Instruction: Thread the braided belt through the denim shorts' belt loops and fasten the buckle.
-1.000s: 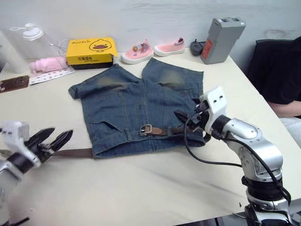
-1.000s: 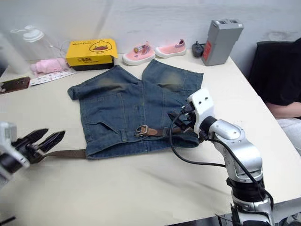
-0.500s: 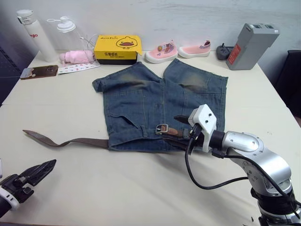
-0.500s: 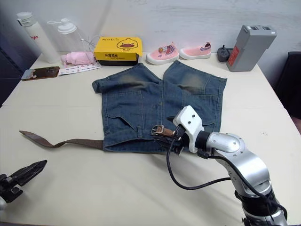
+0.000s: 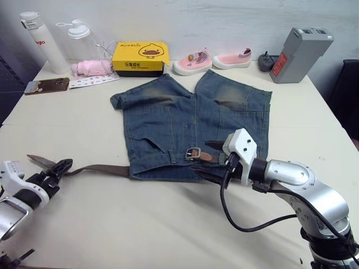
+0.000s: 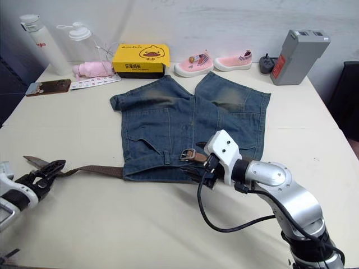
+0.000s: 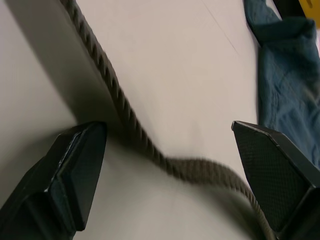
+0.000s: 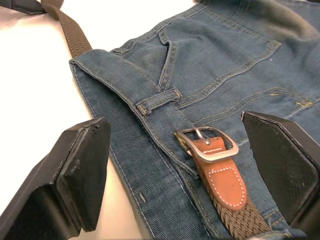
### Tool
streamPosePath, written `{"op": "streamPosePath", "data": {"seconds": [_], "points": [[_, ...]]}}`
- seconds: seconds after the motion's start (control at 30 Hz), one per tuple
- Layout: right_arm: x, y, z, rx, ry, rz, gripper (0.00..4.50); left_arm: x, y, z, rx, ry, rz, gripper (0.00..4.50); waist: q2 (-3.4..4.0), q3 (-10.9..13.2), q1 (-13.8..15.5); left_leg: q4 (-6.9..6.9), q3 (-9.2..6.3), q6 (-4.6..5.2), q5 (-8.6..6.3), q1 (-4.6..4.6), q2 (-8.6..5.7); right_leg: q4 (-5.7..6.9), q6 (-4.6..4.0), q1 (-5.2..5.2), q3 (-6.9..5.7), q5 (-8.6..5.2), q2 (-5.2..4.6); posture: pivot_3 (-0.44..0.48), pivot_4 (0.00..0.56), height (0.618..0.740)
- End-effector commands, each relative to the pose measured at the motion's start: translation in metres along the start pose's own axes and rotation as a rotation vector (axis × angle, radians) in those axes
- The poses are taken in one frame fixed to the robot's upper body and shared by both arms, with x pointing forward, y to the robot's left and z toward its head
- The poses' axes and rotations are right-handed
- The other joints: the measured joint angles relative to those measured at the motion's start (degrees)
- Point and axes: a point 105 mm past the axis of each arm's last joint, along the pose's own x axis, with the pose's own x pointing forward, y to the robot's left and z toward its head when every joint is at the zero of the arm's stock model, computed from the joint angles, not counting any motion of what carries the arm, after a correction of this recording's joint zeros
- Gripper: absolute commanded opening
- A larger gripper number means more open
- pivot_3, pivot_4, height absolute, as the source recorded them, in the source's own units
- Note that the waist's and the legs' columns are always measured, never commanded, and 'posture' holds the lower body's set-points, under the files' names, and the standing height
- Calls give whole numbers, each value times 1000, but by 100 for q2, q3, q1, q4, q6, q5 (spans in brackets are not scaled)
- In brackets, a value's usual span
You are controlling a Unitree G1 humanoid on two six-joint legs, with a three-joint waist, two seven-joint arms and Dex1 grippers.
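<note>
The denim shorts (image 5: 168,117) lie flat mid-table, waistband toward me. The braided belt (image 5: 104,168) trails left from the waistband's left edge, where it disappears into the denim. Its silver buckle (image 8: 207,145) on a tan leather tab rests on the waistband near a belt loop (image 8: 159,100). My right gripper (image 5: 210,159) hovers open over the waistband, fingers either side of the buckle. My left gripper (image 5: 53,171) is open at the belt's loose tail, and the strap (image 7: 135,130) runs between its fingers (image 7: 75,170) without being pinched.
Along the far edge stand two bottles (image 5: 42,42), a pink cloth (image 5: 91,68), a yellow box (image 5: 140,58), two pink shoes (image 5: 193,61) and a grey box (image 5: 301,46). A phone (image 5: 46,85) lies at the far left.
The camera swung early on. Since then my left gripper has moved forward from the table's near-left corner to the belt's tail. The right gripper moved along the waistband to the buckle.
</note>
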Motion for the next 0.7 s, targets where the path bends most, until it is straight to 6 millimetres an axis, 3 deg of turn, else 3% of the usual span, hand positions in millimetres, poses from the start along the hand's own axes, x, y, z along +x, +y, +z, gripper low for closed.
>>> {"op": "streamPosePath", "data": {"seconds": [0.03,0.13,0.37,0.4,0.5,0.6,0.7], "points": [[-4,3,17,-51,-46,-4,4460,5,25,-18,-39,81,133,4404,15,-1,-11,-2,8,-1,0,9,1,3,-1,0,8,0,0,0,150,658],[-4,1,24,-44,-71,-14,4500,7,28,-21,-42,96,145,3537,29,-1,-8,-18,36,-4,-1,43,3,11,-3,2,39,-2,1,0,150,658],[-7,-4,28,-43,-71,-40,4500,19,29,-25,-22,124,178,237,29,-1,63,-19,48,0,-11,46,-2,3,-1,1,58,-3,-1,0,150,658],[-7,-5,28,-43,-70,-45,4500,22,28,-24,-13,123,178,44,29,-1,88,-19,49,0,-11,46,-2,3,-1,1,59,-3,-2,0,150,658],[-8,-7,29,-45,-68,-58,4500,29,22,-16,59,102,165,44,35,-5,149,-19,51,-3,-10,48,0,5,-1,0,59,-3,0,0,150,658],[-10,-9,28,-58,-58,-71,4500,34,-3,3,253,19,86,44,36,-5,163,-19,52,-18,-17,47,1,5,-1,-3,58,-3,2,0,150,658],[-12,-9,29,-109,-43,-71,4500,35,-65,30,635,-148,-69,44,3,4,158,-18,56,-28,-24,30,1,2,-1,-16,56,-3,4,0,150,658]]}}
